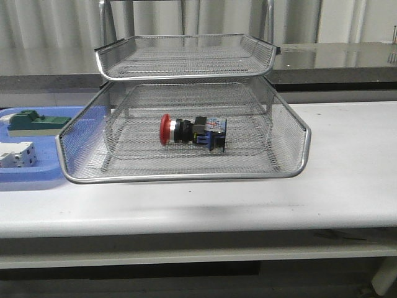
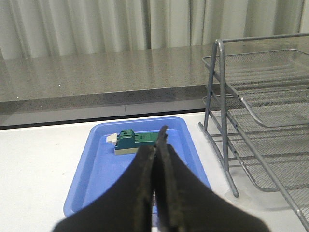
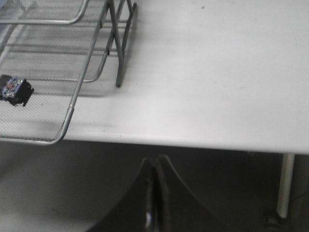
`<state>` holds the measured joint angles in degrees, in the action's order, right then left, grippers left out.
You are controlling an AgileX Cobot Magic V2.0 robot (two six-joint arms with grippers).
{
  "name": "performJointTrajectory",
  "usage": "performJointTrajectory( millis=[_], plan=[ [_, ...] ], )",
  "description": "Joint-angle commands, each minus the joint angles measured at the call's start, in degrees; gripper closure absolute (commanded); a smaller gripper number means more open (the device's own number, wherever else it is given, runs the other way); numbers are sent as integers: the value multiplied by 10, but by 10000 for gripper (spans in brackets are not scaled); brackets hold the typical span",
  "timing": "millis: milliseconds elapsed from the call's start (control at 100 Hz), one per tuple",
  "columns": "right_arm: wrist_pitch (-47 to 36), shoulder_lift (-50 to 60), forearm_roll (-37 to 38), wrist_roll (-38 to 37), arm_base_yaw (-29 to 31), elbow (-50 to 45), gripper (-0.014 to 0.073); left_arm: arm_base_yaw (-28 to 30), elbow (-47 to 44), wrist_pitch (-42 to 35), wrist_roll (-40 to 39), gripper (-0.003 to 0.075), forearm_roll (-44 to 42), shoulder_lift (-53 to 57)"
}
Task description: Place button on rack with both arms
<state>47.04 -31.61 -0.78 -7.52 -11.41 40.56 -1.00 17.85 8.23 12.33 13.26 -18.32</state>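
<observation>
The button (image 1: 192,131) lies on its side in a pulled-out tier of the wire rack (image 1: 291,169), its red cap pointing to the robot's left and its black-and-blue body to the right, roughly in the middle of the mesh floor. That tier juts forward over the white desk (image 1: 347,186), while another tier sits above it, further back on the metal frame.

To the left of the rack, a flat blue tray (image 1: 37,177) rests on the desk, partly behind the corner of the drawn-out tier. It holds a green block (image 1: 32,121) toward the back and a white block (image 1: 15,154) nearer the front.

Neither arm shows in the front view. In the left wrist view, the left hand (image 2: 157,145) hangs above the blue tray with its dark fingers pressed together and nothing between them, the rack's frame beside it. In the right wrist view, the right hand (image 3: 155,171) is likewise pressed together and empty, held off the front edge of the desk, with the button's blue end visible in the mesh tier well apart from it.
</observation>
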Motion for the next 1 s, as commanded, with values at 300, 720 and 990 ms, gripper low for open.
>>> performJointTrajectory(
  millis=[300,720,990],
  plan=[
    [-61,-238,-69,32,-68,13,659,1,17,-47,-6,741,7,-4],
    [-149,-442,-69,32,-237,57,659,1,17,-47,-6,741,7,-4],
    [-183,-527,-62,33,-303,108,659,1,17,-47,-6,741,7,-4]
  ],
)
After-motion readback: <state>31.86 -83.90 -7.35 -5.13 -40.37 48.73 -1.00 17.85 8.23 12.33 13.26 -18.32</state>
